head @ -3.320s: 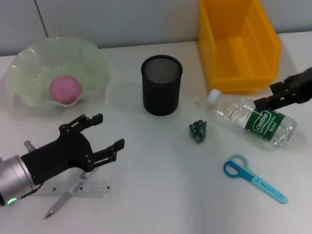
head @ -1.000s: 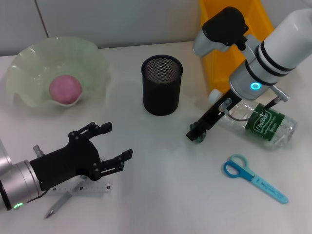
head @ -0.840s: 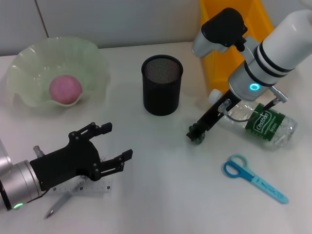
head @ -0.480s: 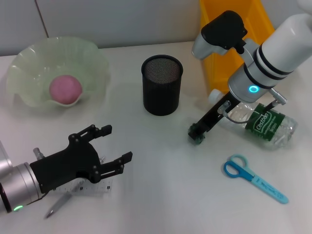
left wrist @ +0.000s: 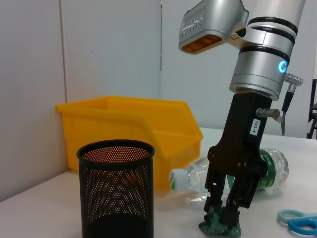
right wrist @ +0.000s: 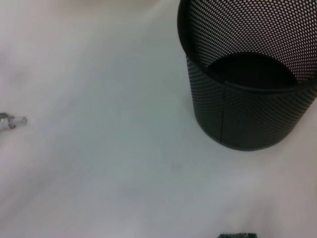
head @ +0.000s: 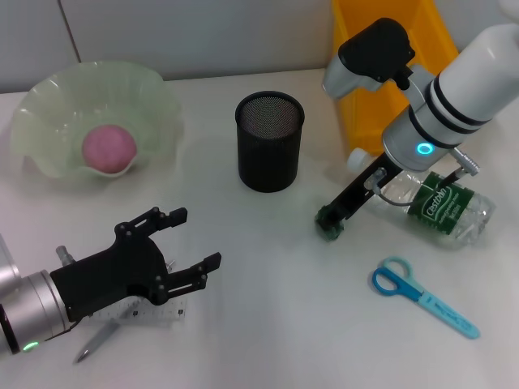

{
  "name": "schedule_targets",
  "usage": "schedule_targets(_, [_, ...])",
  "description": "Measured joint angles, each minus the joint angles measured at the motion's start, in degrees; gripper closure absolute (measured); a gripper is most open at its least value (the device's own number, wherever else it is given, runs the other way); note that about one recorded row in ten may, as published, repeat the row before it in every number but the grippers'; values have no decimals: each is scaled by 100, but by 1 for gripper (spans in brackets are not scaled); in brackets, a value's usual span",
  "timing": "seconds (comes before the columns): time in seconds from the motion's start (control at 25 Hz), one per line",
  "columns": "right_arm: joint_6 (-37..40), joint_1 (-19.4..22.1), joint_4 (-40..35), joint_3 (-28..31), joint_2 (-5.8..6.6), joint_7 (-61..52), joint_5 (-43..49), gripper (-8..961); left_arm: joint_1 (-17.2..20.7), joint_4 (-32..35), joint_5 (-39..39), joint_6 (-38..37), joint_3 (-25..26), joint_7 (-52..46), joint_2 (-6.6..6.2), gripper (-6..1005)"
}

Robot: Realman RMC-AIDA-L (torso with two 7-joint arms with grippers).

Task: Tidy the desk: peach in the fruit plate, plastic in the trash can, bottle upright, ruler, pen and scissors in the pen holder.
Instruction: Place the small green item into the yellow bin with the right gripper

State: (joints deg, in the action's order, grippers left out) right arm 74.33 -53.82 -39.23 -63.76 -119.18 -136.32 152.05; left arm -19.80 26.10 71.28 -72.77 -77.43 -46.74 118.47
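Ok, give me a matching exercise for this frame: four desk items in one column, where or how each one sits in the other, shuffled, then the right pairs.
Items:
1. peach
2. bottle
3. green plastic scrap
4. scissors

Places or states:
A. lying on its side in front of the yellow bin
B. on the desk at the right gripper fingertips
C. in the fruit plate
D. flat on the desk, nearest the front edge on the right

Pairs: 1-C, 2-A, 3-B, 4-D
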Motion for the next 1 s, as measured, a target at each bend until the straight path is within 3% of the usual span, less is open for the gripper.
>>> schedule_targets(0.32, [373, 328, -842, -32, -9, -240, -1, 531, 6, 0, -1, -2, 11, -1, 0, 148])
schedule_targets(0.44, [816, 699, -1866, -28, -9, -423, -8, 530, 20, 0, -9, -5, 17, -1, 0, 148])
schedule_targets(0.48, [816, 699, -1866, -28, -9, -423, -8, 530, 27, 0, -14, -7, 15, -1, 0, 148])
schedule_targets(0.52, [1043, 893, -2464, -14, -8, -543, -13, 530, 27, 1, -15, -8, 14, -1, 1, 148])
schedule_targets(0.6, [1135, 988, -2727, 1, -8, -596, -22, 530, 30, 7, -15, -11, 10, -1, 0, 148])
schedule_targets(0.64, [1276, 1164, -3282, 44, 7, -701, -43, 530, 32, 20, -17, -22, 10, -1, 0, 148])
schedule_targets(0.68, [1276, 1164, -3282, 44, 7, -701, -43, 530, 32, 20, -17, -22, 10, -1, 0, 148])
schedule_targets(0.84, [1305, 1428, -4182, 570, 35, -732, -26, 529, 26, 23, -23, -45, 9, -1, 0, 148])
schedule_targets(1.0, [1162, 1454, -4283, 1010, 84, -565, -8, 529, 8, 18, -27, -65, 9, -1, 0, 148])
